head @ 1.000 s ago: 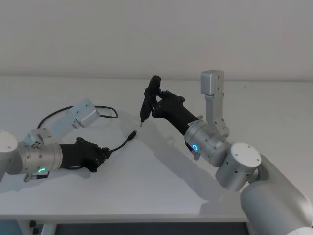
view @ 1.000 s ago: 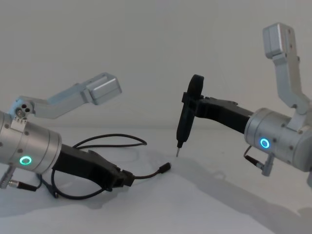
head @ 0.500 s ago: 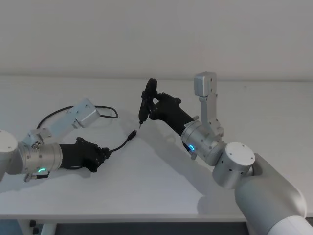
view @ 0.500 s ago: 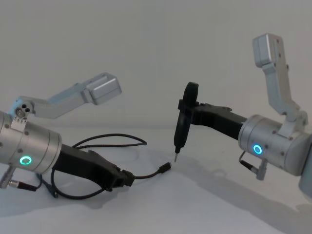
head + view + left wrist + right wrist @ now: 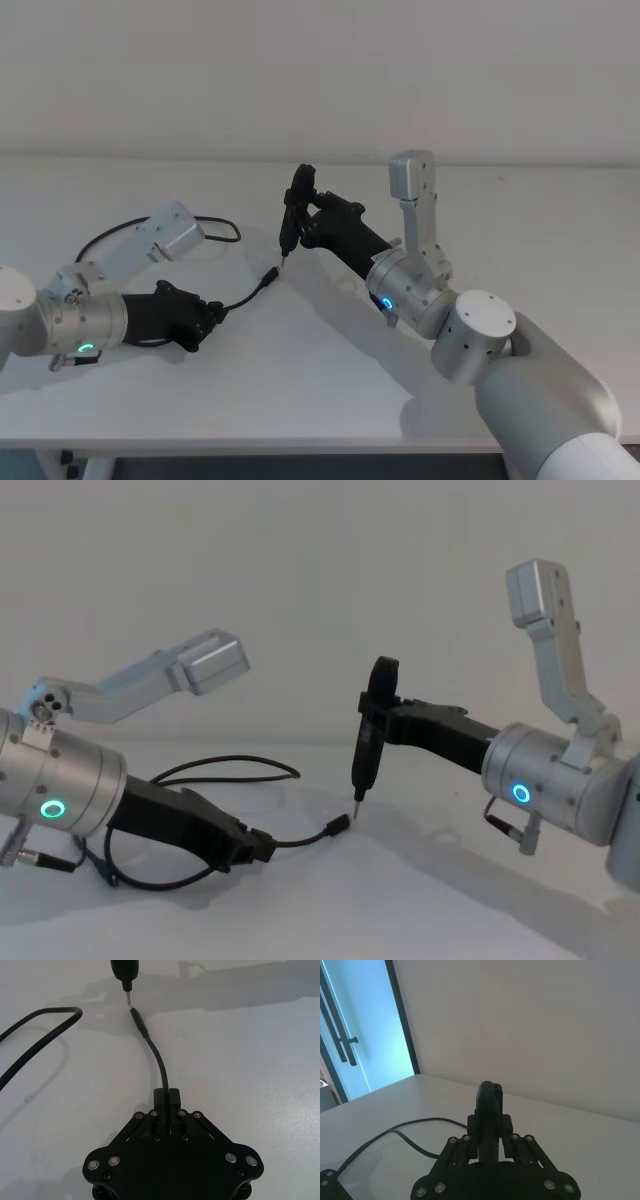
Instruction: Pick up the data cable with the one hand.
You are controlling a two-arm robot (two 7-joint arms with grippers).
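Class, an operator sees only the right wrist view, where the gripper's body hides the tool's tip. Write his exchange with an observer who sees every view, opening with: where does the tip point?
Operator: Where does the tip point?
Observer: Down at the table, the tool nearly upright in the right gripper; its tip sits just short of the cable's plug. I cannot tell if they touch.
Operator: Is anything holding the cable?
Observer: Yes. The left gripper is shut on the cable a short way behind the plug, so that end sticks out in front of it.
Operator: And the rest of it?
Observer: It runs back past the left gripper in loose loops on the table.
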